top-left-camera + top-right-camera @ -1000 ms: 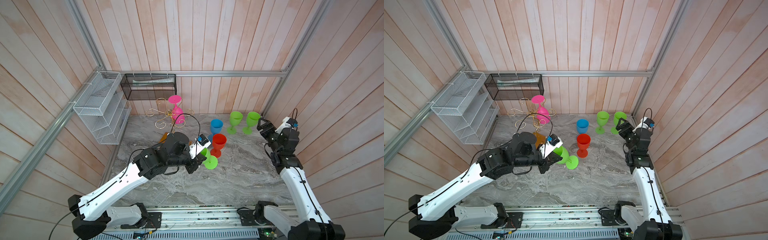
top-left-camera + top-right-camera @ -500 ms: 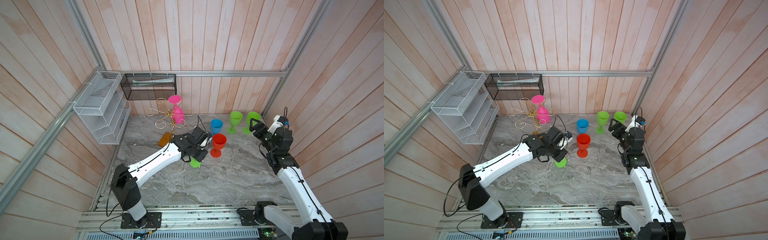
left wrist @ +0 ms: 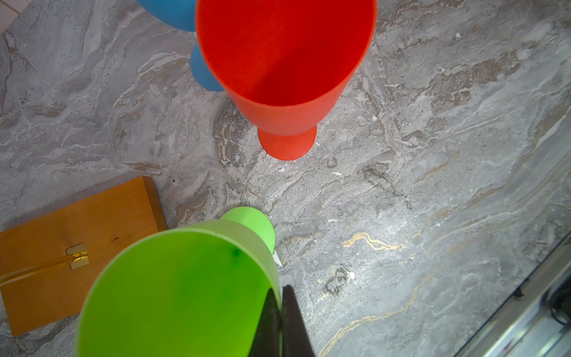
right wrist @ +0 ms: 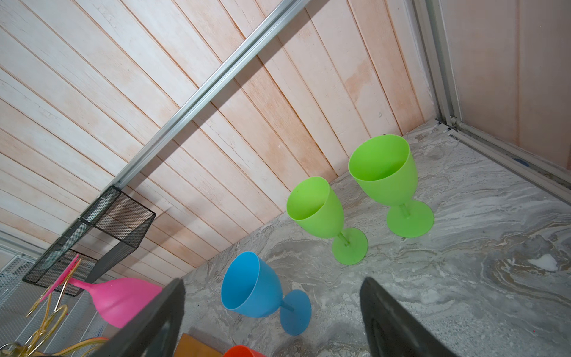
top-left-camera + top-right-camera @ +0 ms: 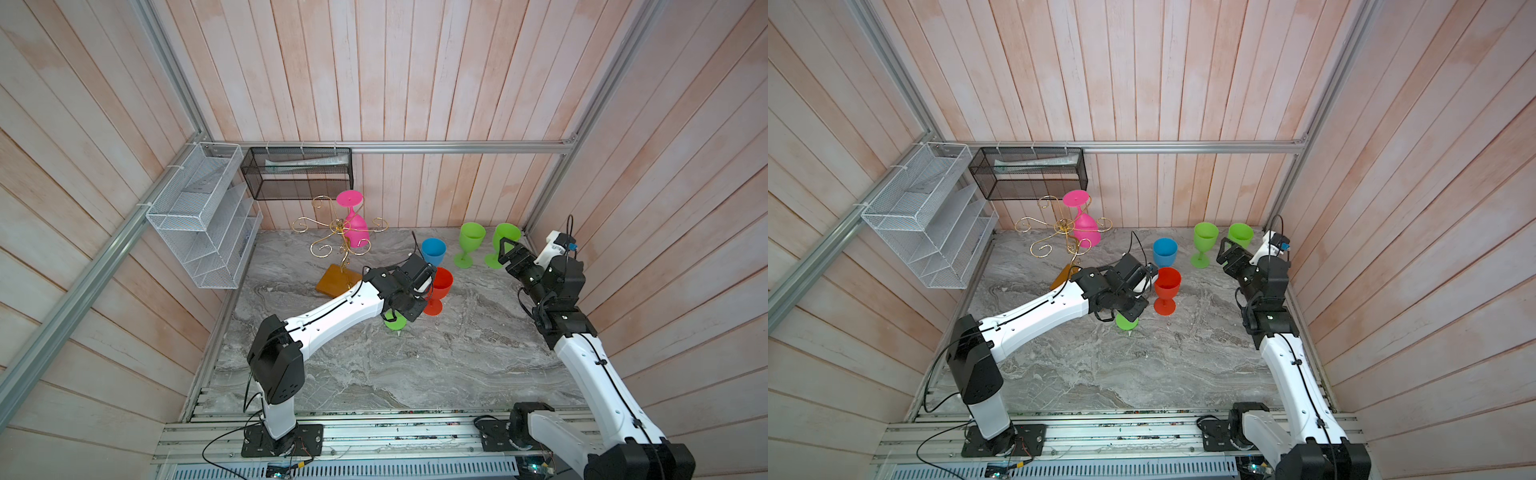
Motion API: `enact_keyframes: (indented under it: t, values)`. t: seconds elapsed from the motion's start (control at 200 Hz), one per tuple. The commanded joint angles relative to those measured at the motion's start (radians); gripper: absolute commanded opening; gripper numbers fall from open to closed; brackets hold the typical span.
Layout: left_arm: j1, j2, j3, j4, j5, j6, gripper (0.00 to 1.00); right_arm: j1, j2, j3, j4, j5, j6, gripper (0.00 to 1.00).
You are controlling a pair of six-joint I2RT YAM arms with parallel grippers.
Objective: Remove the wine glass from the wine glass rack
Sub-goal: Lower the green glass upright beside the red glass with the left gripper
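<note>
Left jaws pinch a green glass [image 3: 173,293] by its rim; right jaws gape empty. Plastic-looking, likely light, stiff, slick. 1 pink glass [image 5: 357,232] hangs on rack [image 5: 334,279]; grip its stem.

The left arm [image 5: 332,316] stretches from its 7 o'clock base toward the centre, wrist bent down, its left gripper [image 3: 281,296] pinched tight on the rim of a green wine glass [image 3: 173,293], while the right arm [image 5: 590,374] rises from 5 o'clock toward 2 o'clock, its right gripper [image 4: 272,282] spread wide and empty.
</note>
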Motion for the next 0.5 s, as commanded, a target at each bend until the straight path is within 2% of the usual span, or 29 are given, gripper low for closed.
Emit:
enact_keyframes:
  t: [0.0,0.075,0.21,0.395,0.495]
  values:
    - [-0.011,0.023,0.030,-0.010,-0.050,-0.015,0.03,0.006,-0.012,-0.013,0.021,0.006,-0.023,0.89]
    - [-0.014,0.029,0.028,-0.010,-0.058,-0.019,0.10,0.006,-0.014,-0.011,0.020,0.007,-0.027,0.89]
    - [-0.018,0.020,0.040,-0.010,-0.068,-0.019,0.29,0.006,-0.012,-0.007,0.016,0.006,-0.028,0.89]
    - [-0.020,-0.019,0.069,-0.017,-0.102,-0.010,0.64,0.007,-0.005,0.004,0.014,0.001,-0.032,0.89]
    - [-0.019,-0.056,0.091,-0.026,-0.124,-0.005,0.74,0.006,-0.001,0.017,0.006,0.001,-0.040,0.89]
